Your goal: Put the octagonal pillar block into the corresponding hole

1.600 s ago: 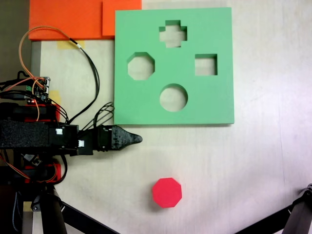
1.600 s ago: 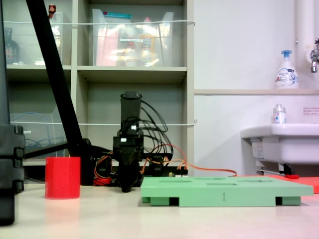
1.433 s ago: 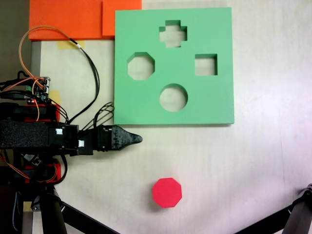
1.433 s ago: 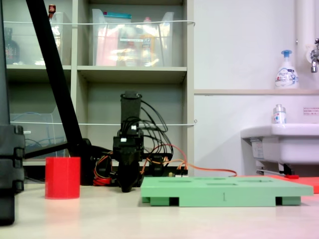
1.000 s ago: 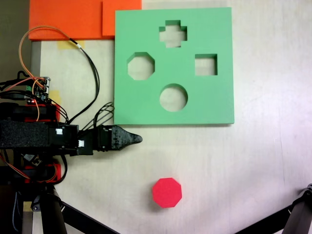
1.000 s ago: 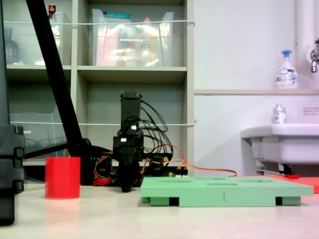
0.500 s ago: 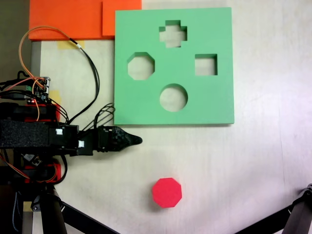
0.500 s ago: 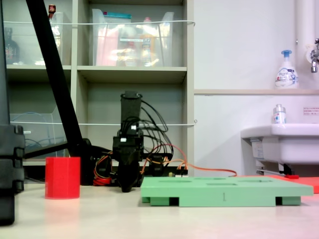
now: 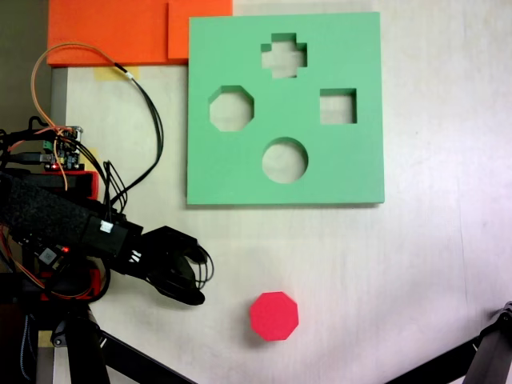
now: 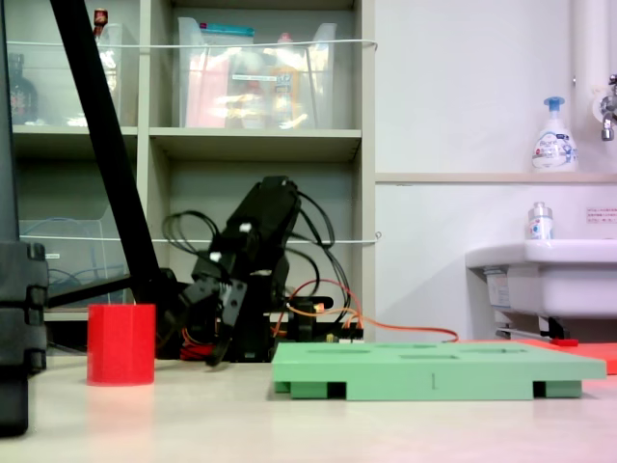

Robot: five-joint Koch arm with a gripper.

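The desk (image 9: 416, 264) carries everything in play, and the biggest thing on it is the green foam board (image 9: 352, 172), lying flat toward the top of the downward-looking fixed view. It has four cutouts; the corresponding hole (image 9: 231, 109), eight-sided, sits at the board's left side and stands empty.

The arm (image 9: 64, 220) reaches in from the left of that view, angled down toward the lower middle of the desk. In the low side-on fixed view it leans toward the left, its tip close to the desk surface.

The gripper (image 9: 190, 276) looks spread, with a gap showing between its two dark tips in both fixed views (image 10: 204, 326), and it holds nothing.

The octagonal pillar block (image 9: 274, 316) stands upright on the bare desk, well apart from the board and near the gripper, but not touched by it.

By my reading, the step in hand is the approach to the block. The next move calls for bringing the spread gripper on around the block, one tip on each side, before any closing or lifting toward the octagonal cutout.
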